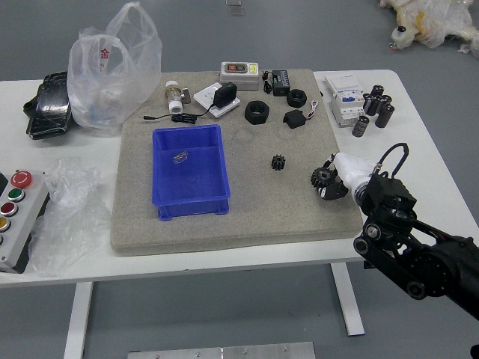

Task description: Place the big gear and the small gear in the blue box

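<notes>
1. Pinching at right of centre in the head view, the right hand (353,170) has its fingers closed around the big gear (322,178); lift-off from the mat (247,230), I can't tell!
2. Danger here: a fingertip-only hold could let those teeth slip, and a low swing left could clip the small gear (278,162) or the blue box's (193,208) wall.
3. Big gear sits at the fingertips, left of the palm; small gear lies farther left, well apart from the hand.
</notes>
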